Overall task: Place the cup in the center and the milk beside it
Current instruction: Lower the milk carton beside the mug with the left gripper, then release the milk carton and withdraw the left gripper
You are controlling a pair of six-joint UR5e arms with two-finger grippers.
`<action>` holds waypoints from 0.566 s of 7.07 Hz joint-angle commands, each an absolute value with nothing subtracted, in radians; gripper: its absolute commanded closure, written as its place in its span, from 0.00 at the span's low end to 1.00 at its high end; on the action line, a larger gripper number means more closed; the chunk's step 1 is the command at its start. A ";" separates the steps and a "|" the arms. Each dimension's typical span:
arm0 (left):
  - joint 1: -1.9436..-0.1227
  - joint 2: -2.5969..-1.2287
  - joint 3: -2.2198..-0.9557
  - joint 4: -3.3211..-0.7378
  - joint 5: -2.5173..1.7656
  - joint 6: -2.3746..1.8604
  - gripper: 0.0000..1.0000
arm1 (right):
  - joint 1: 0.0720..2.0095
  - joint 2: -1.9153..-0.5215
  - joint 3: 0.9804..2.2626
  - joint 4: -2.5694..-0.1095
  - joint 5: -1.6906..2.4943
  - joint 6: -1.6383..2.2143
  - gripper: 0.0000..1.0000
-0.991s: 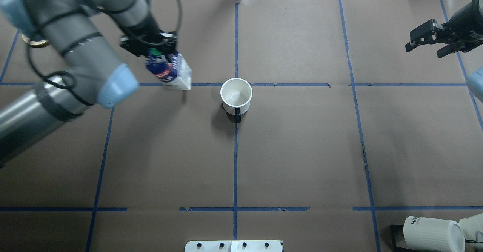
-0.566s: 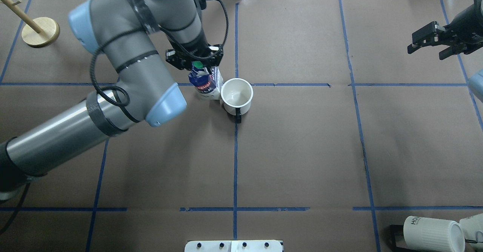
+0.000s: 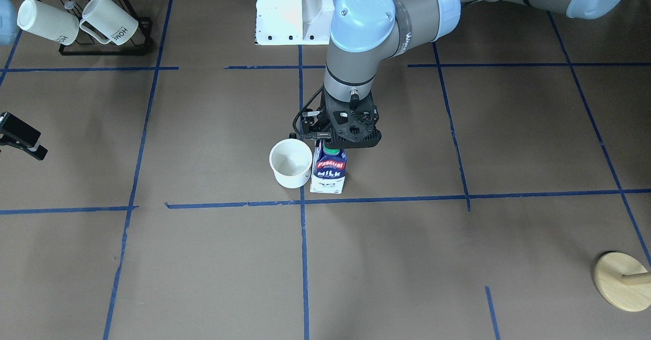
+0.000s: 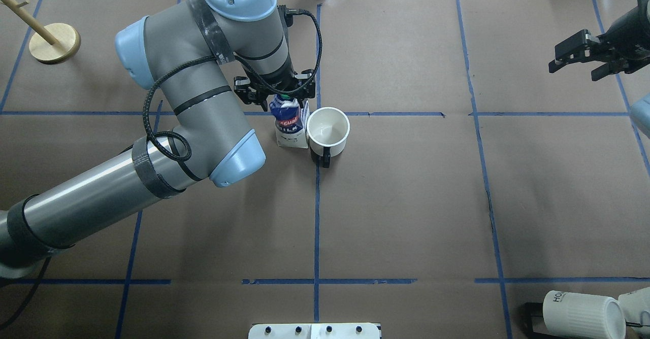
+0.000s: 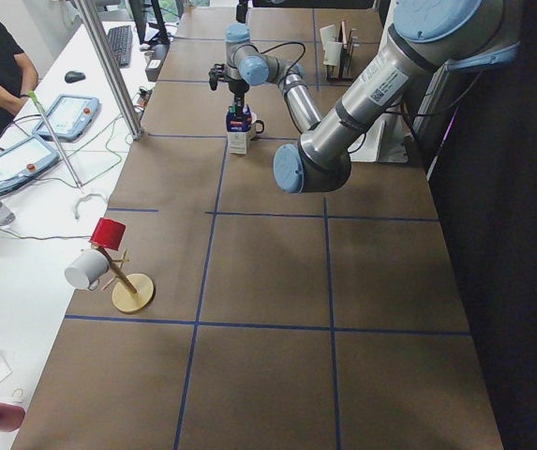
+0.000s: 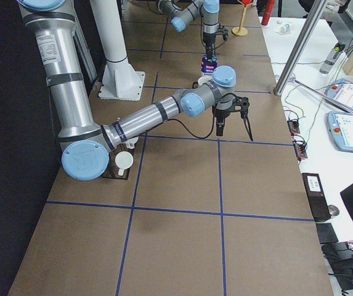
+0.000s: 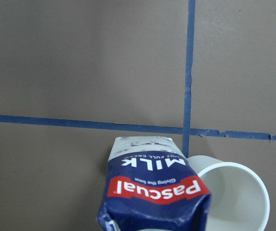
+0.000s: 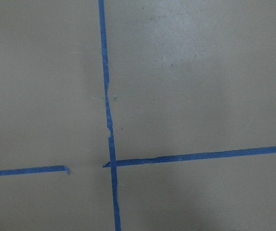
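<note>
The milk carton [image 4: 290,126] stands upright on the brown table, just left of the middle crossing of blue tape [image 4: 318,113]. Its side touches the small white cup [image 4: 328,128], whose black handle points toward the robot. My left gripper [image 4: 281,97] is opening at the carton's top by the green cap. In the front view the carton [image 3: 329,174] stands right of the cup [image 3: 290,163], under my left gripper [image 3: 333,146]. The left wrist view shows the carton [image 7: 154,192] and the cup [image 7: 234,197] side by side. My right gripper [image 4: 576,57] hangs open and empty at the far right.
A black rack with ribbed white "HOME" mugs [image 4: 584,313] stands at the near right corner. A wooden mug-tree base [image 4: 53,42] stands at the far left. The white robot base [image 3: 290,9] sits at the near edge.
My left arm carried the carton rightward from the left cell to the cup and set it against it. The cup slid slightly right. The right arm barely moved.
</note>
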State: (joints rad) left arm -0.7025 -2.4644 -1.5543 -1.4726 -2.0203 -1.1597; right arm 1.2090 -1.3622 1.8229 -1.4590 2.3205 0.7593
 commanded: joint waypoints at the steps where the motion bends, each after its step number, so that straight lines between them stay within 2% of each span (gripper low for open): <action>1: -0.716 -2.462 -1.590 -1.471 -2.019 -1.160 0.00 | 1.209 -1.362 1.822 -1.460 2.315 0.759 0.00; 2: -0.757 -2.456 -1.650 -1.465 -2.031 -1.158 0.00 | 1.209 -1.362 1.822 -1.460 2.315 0.759 0.00; 4: -0.814 -2.387 -1.873 -1.363 -2.033 -1.149 0.00 | 1.209 -1.362 1.822 -1.460 2.316 0.758 0.00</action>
